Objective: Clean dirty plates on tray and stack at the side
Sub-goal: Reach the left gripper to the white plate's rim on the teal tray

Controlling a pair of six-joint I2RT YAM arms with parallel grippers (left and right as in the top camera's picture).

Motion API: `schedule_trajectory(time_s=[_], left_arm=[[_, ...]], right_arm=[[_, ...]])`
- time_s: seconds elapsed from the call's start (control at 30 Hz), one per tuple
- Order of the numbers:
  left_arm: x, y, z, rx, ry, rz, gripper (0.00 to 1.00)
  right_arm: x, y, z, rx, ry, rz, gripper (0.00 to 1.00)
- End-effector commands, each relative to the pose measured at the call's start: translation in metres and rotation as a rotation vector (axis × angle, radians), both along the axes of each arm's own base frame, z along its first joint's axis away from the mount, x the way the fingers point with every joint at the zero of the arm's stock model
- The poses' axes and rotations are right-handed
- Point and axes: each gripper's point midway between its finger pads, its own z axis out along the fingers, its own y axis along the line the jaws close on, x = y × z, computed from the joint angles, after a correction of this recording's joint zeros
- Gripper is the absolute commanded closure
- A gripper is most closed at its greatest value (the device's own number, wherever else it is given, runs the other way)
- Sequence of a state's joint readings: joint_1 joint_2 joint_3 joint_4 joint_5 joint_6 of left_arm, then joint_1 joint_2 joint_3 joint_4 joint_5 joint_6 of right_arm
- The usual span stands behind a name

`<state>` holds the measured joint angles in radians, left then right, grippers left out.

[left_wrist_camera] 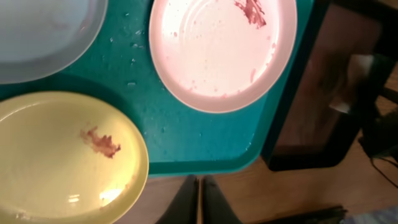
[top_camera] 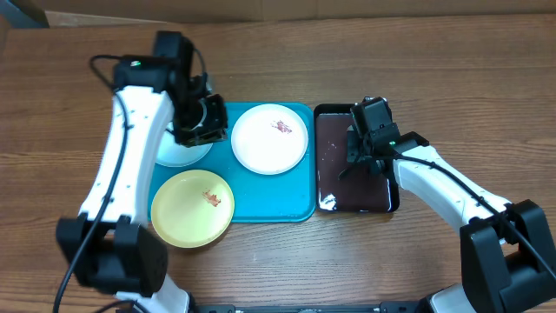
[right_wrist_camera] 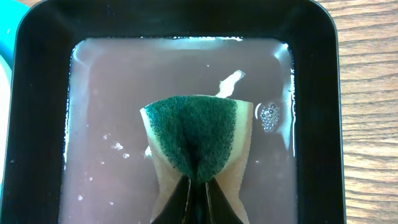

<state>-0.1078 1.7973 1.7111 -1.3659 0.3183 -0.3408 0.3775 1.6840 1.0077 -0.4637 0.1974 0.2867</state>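
Observation:
The turquoise tray holds three plates: a white one with a reddish smear at back right, a pale yellow one with a smear at front left, and a light blue one partly under my left arm. My left gripper hovers shut and empty above the tray's back left; in the left wrist view it is over the tray's edge. My right gripper is shut on a green-and-tan sponge, pinched and folded, over the water in the dark tray.
The dark brown-black tray stands right of the turquoise tray and holds murky water with bubbles. Wooden table lies around both trays. A cardboard edge runs along the back.

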Motion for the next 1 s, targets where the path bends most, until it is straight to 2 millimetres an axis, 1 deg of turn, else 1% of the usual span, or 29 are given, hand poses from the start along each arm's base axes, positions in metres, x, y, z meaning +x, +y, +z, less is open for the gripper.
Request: schedule_trajectory(time_s=[0.0, 0.03, 0.07, 0.1, 0.13, 0.17, 0.2, 0.23, 0.3, 0.47, 0.6, 0.63, 0.67, 0.7, 0.8, 0.9, 0.97], left_arm=[[0.016, -0.001, -0.017, 0.027, 0.010, 0.024, 0.96], [0.019, -0.001, -0.021, 0.027, 0.012, 0.025, 0.82], [0.021, -0.001, -0.025, 0.028, 0.018, 0.027, 0.73], [0.022, -0.001, -0.029, 0.030, 0.028, 0.027, 0.70], [0.022, 0.000, -0.032, 0.036, 0.036, 0.027, 0.57], [0.022, 0.001, -0.035, 0.044, 0.046, 0.028, 0.49], [0.022, 0.003, -0.038, 0.054, 0.052, 0.030, 0.44], [0.022, 0.005, -0.040, 0.069, 0.059, 0.042, 0.42], [0.022, 0.007, -0.045, 0.098, 0.074, 0.071, 0.41], [0.023, 0.008, -0.058, 0.159, 0.099, 0.094, 0.45], [0.022, 0.006, -0.075, 0.225, 0.135, 0.102, 0.49], [0.021, 0.004, -0.079, 0.233, 0.144, 0.098, 0.52], [0.021, 0.002, -0.084, 0.238, 0.155, 0.089, 0.59], [0.020, -0.001, -0.089, 0.241, 0.168, 0.080, 0.62], [0.018, -0.006, -0.106, 0.252, 0.205, 0.061, 0.61], [0.016, -0.006, -0.119, 0.262, 0.243, 0.065, 0.59], [0.015, -0.005, -0.127, 0.266, 0.262, 0.069, 0.55]], right_arm=[[0.007, 0.002, 0.015, 0.015, -0.046, 0.001, 0.96], [0.007, 0.002, 0.015, 0.015, -0.046, 0.001, 0.96], [0.007, 0.002, 0.015, 0.015, -0.046, 0.001, 0.96], [0.007, 0.002, 0.015, 0.015, -0.046, 0.001, 0.96], [0.007, 0.002, 0.015, 0.015, -0.046, 0.001, 0.96], [0.007, 0.002, 0.015, 0.015, -0.046, 0.001, 0.96], [0.007, 0.002, 0.015, 0.015, -0.046, 0.001, 0.96], [0.007, 0.002, 0.015, 0.015, -0.046, 0.001, 0.96], [0.007, 0.002, 0.015, 0.015, -0.047, 0.001, 0.96], [0.007, 0.002, 0.016, 0.016, -0.048, 0.001, 0.96], [0.007, 0.002, 0.016, 0.016, -0.048, 0.001, 0.96], [0.007, 0.002, 0.016, 0.016, -0.048, 0.001, 0.96], [0.007, 0.002, 0.016, 0.016, -0.048, 0.001, 0.96], [0.007, 0.002, 0.016, 0.016, -0.048, 0.001, 0.96], [0.007, 0.002, 0.016, 0.016, -0.048, 0.001, 0.96], [0.007, 0.002, 0.016, 0.016, -0.048, 0.001, 0.96], [0.007, 0.002, 0.016, 0.016, -0.048, 0.001, 0.96]])
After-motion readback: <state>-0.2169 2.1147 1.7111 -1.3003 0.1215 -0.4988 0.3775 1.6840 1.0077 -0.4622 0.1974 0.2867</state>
